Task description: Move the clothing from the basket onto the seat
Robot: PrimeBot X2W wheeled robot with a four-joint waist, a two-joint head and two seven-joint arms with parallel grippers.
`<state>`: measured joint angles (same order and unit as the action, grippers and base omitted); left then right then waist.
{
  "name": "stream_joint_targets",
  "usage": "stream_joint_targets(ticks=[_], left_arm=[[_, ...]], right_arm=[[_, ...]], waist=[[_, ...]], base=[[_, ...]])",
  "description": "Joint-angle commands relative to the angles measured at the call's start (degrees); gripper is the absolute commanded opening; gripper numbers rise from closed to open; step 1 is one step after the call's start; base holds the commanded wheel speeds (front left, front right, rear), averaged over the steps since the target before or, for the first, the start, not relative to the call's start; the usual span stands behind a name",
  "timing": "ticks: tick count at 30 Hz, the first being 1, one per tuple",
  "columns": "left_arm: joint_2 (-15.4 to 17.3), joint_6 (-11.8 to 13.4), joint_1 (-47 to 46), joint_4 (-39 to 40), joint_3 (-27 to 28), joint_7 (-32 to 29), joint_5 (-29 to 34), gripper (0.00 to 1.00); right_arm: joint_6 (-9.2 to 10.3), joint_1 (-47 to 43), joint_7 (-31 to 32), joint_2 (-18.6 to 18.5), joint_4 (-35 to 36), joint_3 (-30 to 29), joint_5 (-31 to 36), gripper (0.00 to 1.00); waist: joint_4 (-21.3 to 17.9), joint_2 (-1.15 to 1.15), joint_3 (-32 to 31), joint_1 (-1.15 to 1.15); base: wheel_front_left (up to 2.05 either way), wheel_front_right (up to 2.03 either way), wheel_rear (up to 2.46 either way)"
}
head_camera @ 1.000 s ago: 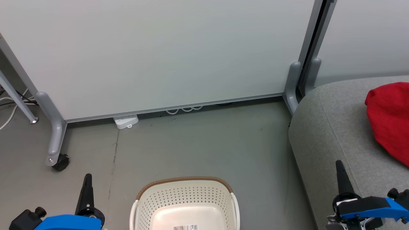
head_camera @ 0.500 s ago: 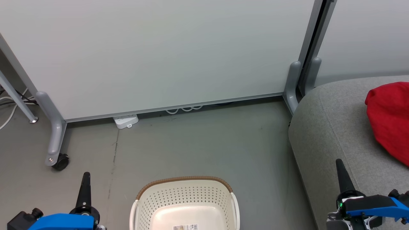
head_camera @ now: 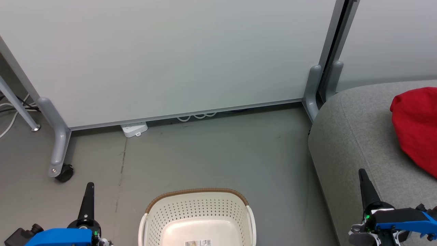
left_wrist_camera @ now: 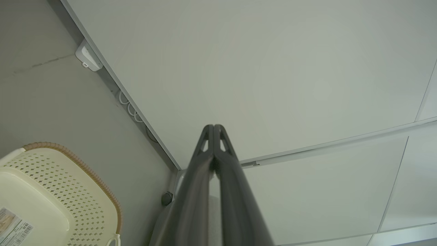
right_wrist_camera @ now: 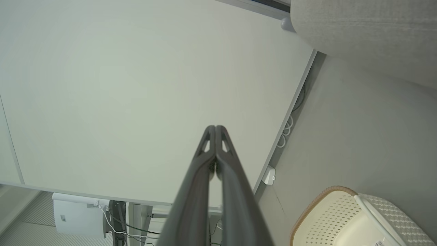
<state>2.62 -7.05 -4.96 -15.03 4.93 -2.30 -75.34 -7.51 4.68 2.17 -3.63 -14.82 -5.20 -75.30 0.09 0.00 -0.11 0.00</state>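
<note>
A red garment (head_camera: 416,126) lies on the light grey seat (head_camera: 351,136) at the right edge of the head view; no lettering shows on it. The cream-white basket (head_camera: 197,218) with its brown rim stands on the floor at bottom centre, and the part of its inside that shows holds only a label. It also appears in the left wrist view (left_wrist_camera: 51,191) and the right wrist view (right_wrist_camera: 344,218). My left gripper (head_camera: 89,187) is shut and empty, left of the basket. My right gripper (head_camera: 362,172) is shut and empty, over the seat's front corner. In each wrist view the fingers (left_wrist_camera: 214,128) (right_wrist_camera: 215,128) meet at their tips.
White partition panels (head_camera: 170,58) on grey wheeled feet (head_camera: 58,164) stand behind the basket. A white power strip (head_camera: 134,130) and coiled cables (head_camera: 196,117) lie at the panel's base. A desk leg (head_camera: 20,112) and cables are at far left. Grey floor separates basket and panels.
Both grippers have turned a little, the left one also drifting slightly left. Basket, seat and garment stay where they were.
</note>
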Motion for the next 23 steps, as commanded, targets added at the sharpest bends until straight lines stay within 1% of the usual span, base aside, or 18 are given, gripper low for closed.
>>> stream_joint_targets(ticks=[1,23], left_arm=[[0.37,-0.23,-1.34,0.54,0.28,-0.26,-1.17,0.0],[0.39,-0.46,-1.49,0.9,1.3,-2.83,-11.15,0.0]], right_arm=[[0.02,1.42,0.37,0.16,0.56,-0.2,-1.16,0.0],[0.02,1.74,3.01,0.61,0.79,-0.97,-11.22,0.0]], waist=[[0.0,0.0,0.01,0.0],[-0.05,0.0,0.17,0.0]], base=[[0.0,0.0,0.0],[0.0,0.0,0.0]])
